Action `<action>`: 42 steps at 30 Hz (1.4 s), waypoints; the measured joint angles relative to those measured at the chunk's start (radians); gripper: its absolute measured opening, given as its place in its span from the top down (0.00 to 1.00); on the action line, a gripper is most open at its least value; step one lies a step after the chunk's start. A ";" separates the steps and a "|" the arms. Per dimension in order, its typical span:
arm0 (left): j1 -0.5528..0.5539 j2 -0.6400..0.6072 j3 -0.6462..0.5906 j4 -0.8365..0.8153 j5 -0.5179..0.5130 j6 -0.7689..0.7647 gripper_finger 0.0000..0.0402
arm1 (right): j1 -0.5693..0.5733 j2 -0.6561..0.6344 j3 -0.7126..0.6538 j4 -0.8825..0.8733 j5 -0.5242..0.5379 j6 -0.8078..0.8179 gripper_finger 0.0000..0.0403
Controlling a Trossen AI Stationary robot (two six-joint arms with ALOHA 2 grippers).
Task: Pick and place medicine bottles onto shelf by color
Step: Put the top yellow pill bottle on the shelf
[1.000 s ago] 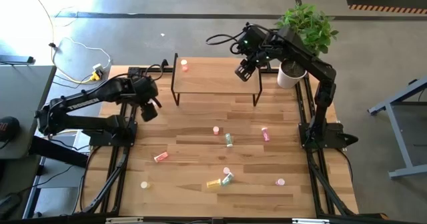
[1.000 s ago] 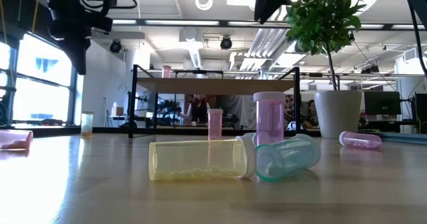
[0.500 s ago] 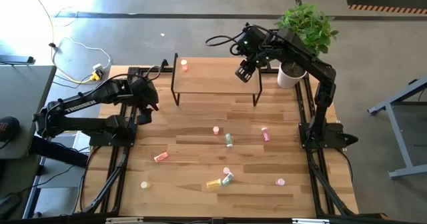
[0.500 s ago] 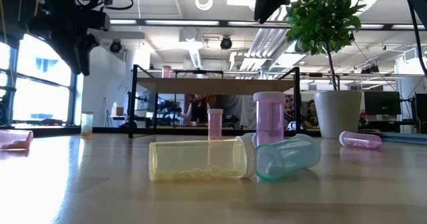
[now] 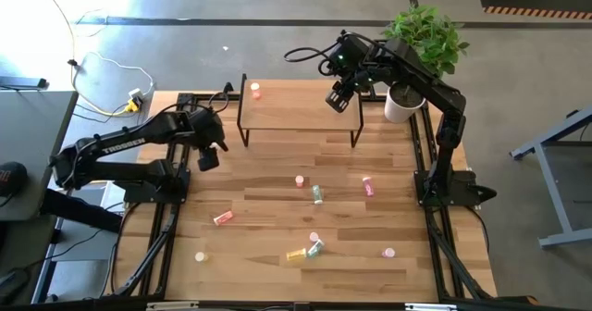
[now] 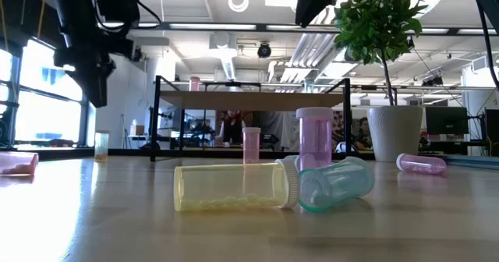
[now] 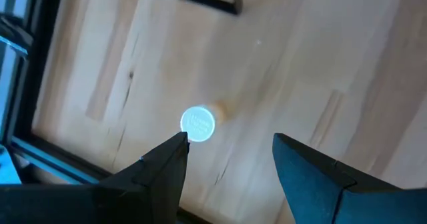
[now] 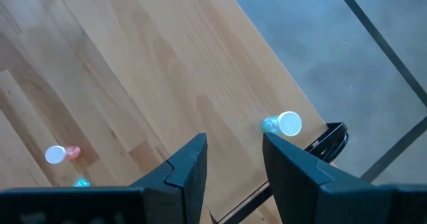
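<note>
Early stage: one red-orange bottle (image 5: 255, 91) on shelf (image 5: 298, 113), green one (image 8: 283, 124) too; about nine on tabletop (image 5: 277, 223). Left gripper (image 5: 206, 157), right gripper (image 5: 338, 101): fingers apart, empty.

wooden table (image 5: 277, 172) carries scattered bottles (image 5: 317, 193) and a shelf (image 5: 296, 107) bearing two.

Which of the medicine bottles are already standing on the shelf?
The red-orange bottle at the left end of the shelf and a green one at the right end; they stand upright, cap up. The other bottles seen from above are scattered on the tabletop.
</note>
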 joint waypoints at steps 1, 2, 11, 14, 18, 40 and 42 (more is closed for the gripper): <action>0.011 0.014 0.000 0.000 0.000 0.000 0.48 | 0.000 0.000 0.000 0.000 0.000 -0.001 0.66; 0.020 0.030 0.000 0.000 0.000 0.005 0.48 | 0.000 0.000 0.000 0.000 0.000 -0.007 0.66; 0.104 0.126 0.000 0.067 0.006 0.071 0.48 | 0.000 0.000 0.000 0.000 0.000 -0.019 0.66; 0.132 0.150 0.000 0.074 0.007 0.071 0.48 | 0.000 0.000 0.000 0.000 0.000 -0.019 0.66; 0.164 0.187 0.000 0.076 0.041 0.071 0.48 | 0.000 0.000 0.000 0.000 -0.001 -0.027 0.66; 0.266 0.320 0.000 0.155 0.058 0.070 0.48 | 0.000 0.000 0.000 0.000 -0.002 -0.007 0.66; 0.275 0.320 0.000 0.157 0.074 0.079 0.48 | 0.000 0.000 0.000 0.000 -0.002 0.001 0.66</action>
